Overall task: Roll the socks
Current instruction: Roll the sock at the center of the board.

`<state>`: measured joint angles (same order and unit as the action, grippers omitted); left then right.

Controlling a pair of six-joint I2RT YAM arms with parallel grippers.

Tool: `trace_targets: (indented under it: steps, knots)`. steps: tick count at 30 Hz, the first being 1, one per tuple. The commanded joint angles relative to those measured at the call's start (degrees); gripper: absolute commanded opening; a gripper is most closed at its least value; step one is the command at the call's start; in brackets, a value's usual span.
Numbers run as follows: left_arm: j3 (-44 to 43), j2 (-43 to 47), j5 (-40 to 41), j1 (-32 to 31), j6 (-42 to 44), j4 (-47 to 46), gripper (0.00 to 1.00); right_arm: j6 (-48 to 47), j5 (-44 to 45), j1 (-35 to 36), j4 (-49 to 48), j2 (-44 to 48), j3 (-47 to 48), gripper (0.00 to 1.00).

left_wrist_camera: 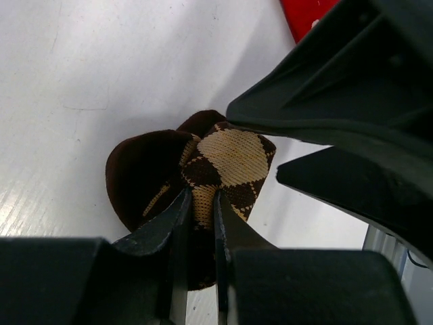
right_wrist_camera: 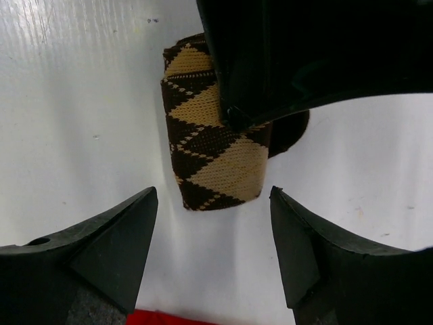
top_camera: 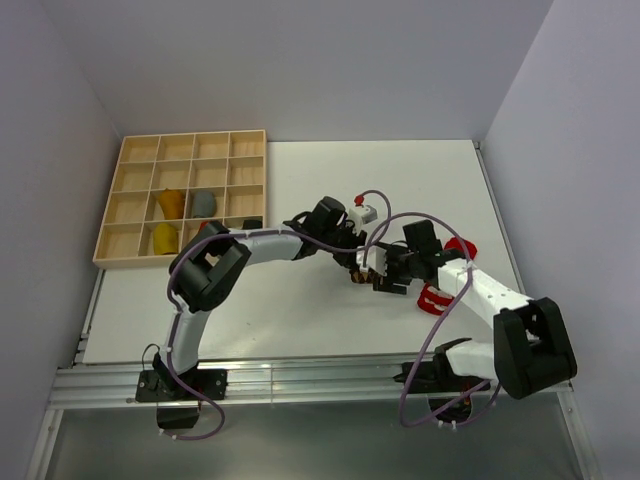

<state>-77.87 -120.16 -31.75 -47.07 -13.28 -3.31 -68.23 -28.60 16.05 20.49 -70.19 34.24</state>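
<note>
The soft, light sock (left_wrist_camera: 230,159), pinched in the left claw (left_wrist_camera: 200,203), is best gripped at its rolled end just ahead of the open right claw (right_wrist_camera: 213,196).

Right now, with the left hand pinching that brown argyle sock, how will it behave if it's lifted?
The argyle sock is knitted cloth, so it will probably sag rather than stay stiff. The left hand pinches only a fold, and the dark brown end bulges loose, so the roll may unwind when lifted. It looks light for its size.
</note>
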Motion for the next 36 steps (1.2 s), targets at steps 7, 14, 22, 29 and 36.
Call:
trace_targets:
  steps: [7, 14, 22, 29, 36]
  knots:
    - [-1.15, -5.52, -4.46, 0.13, 0.27, 10.34, 0.14, 0.20, 5.13, 3.54, -4.93, -3.54, 0.92, 0.73]
    - [-2.29, -6.93, -8.15, 0.40, -1.22, 10.61, 0.17, 0.73, 7.06, 4.86, -5.11, -8.11, 3.02, 0.66]
    - [-1.68, -5.53, -11.06, 1.10, -6.67, 8.42, 0.25, 0.46, 7.16, 5.13, 2.00, -13.12, 8.28, 0.38]
    - [4.64, 0.97, -3.69, 1.45, -12.02, 1.76, 0.45, 0.29, 4.52, 5.04, 14.12, -19.62, 15.68, 0.30]
    - [18.00, 14.31, 9.94, 2.42, -16.34, -10.55, 0.53, 0.02, 4.25, 5.04, 19.93, -23.93, 20.16, 0.29]
